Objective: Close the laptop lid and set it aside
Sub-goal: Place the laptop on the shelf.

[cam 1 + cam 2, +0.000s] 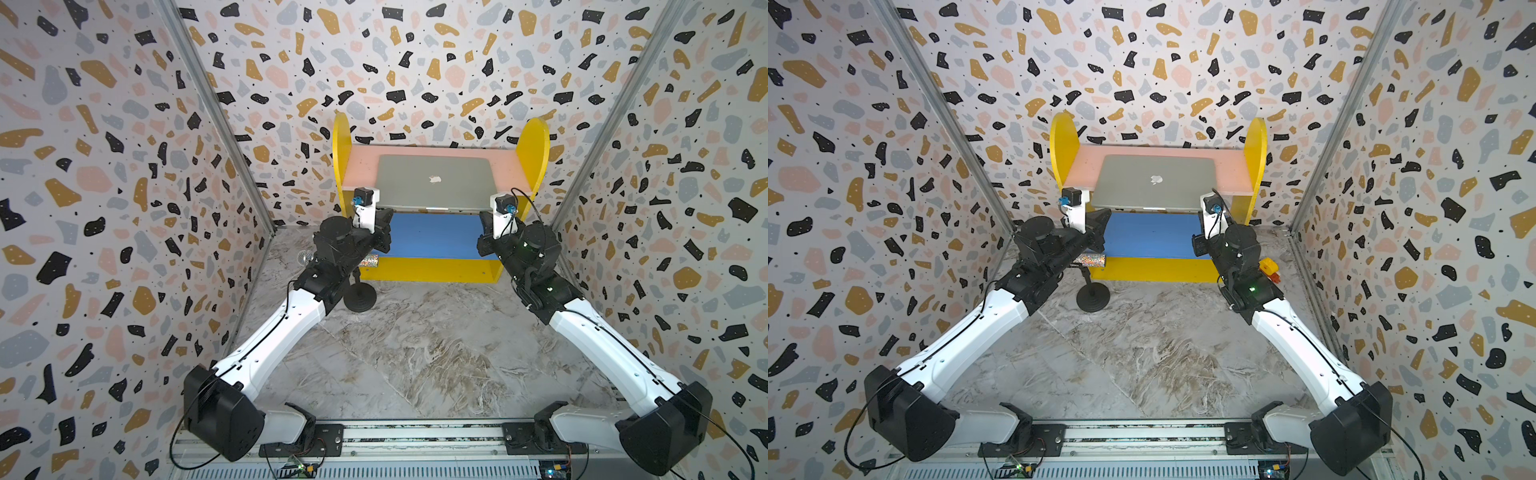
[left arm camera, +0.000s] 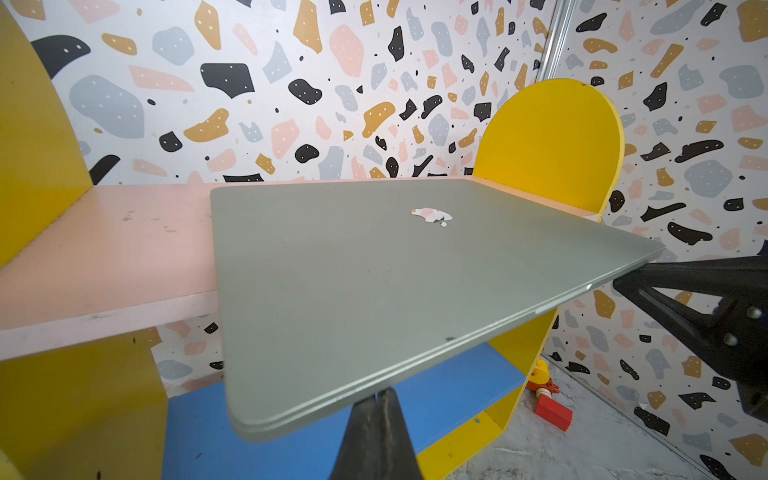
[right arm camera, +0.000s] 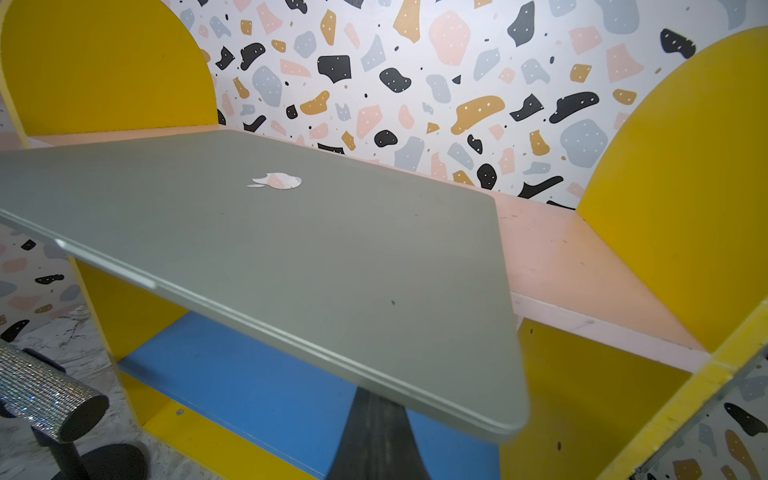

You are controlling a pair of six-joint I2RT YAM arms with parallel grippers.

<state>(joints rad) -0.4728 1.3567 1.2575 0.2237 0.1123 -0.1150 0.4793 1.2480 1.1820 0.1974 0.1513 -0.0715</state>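
Observation:
The laptop lies closed on the pink top board of a yellow shelf, with its front part overhanging the board's edge. The laptop lid faces up, silver-grey with a pale apple logo. My left gripper is shut, its tip under the overhanging front edge near the left corner. My right gripper is shut too, its tip under the front edge near the right corner. Nothing sits between either pair of fingers.
Below the laptop is the shelf's blue board, with yellow side panels on both sides. A glittery roll on a black stand stands in front of the shelf at left. Red and yellow toy blocks lie at right.

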